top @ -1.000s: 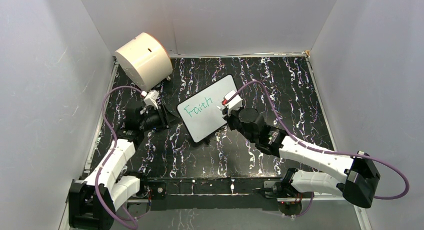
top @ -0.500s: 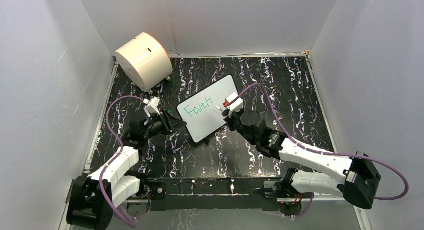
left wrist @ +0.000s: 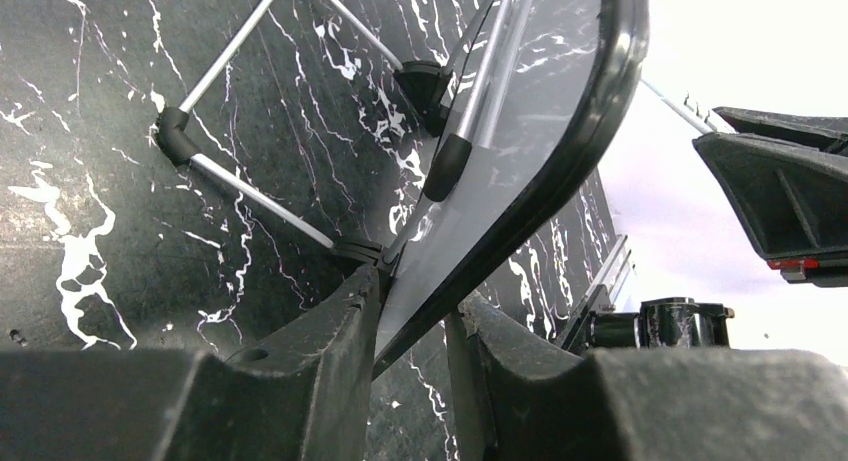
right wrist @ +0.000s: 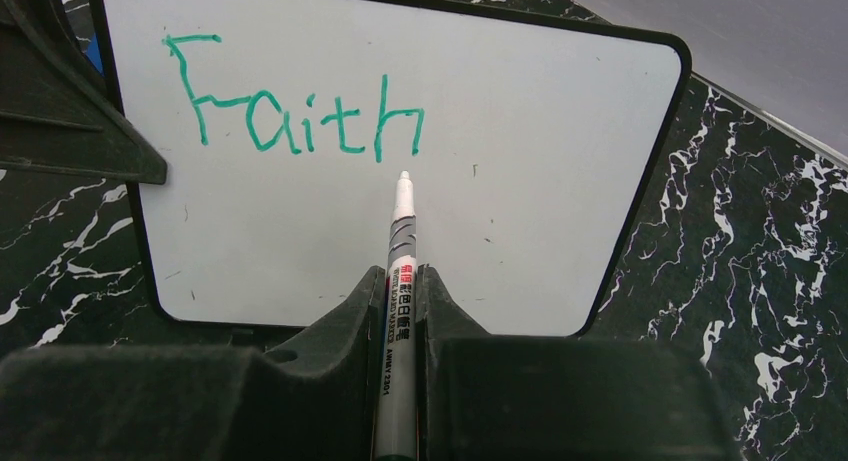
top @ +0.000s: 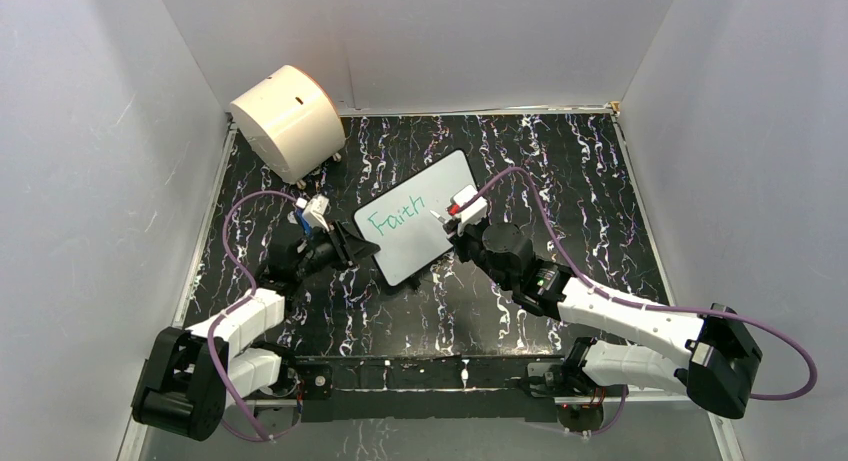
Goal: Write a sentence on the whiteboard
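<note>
The whiteboard (top: pixel 425 246) stands tilted on its feet at the table's middle, with the green word "Faith" (top: pixel 398 216) on it. My right gripper (top: pixel 455 219) is shut on a white marker (right wrist: pixel 401 241). The marker's tip sits on or just off the board under the "h" of "Faith" (right wrist: pixel 300 111) on the whiteboard (right wrist: pixel 520 181). My left gripper (top: pixel 352 247) is at the board's left edge. In the left wrist view the board's black frame (left wrist: pixel 590 111) runs between the fingers of the left gripper (left wrist: pixel 415 296). The board's wire stand (left wrist: pixel 255 191) shows behind.
A cream cylindrical drum (top: pixel 288 119) lies at the back left corner. Grey walls enclose the black marbled table (top: pixel 560 171) on three sides. The right arm (top: pixel 620 316) stretches across the near right. Purple cables loop off both arms.
My left arm has swung right and its gripper has come onto the whiteboard's left edge. My right gripper with the marker has shifted only slightly. The lettering is unchanged.
</note>
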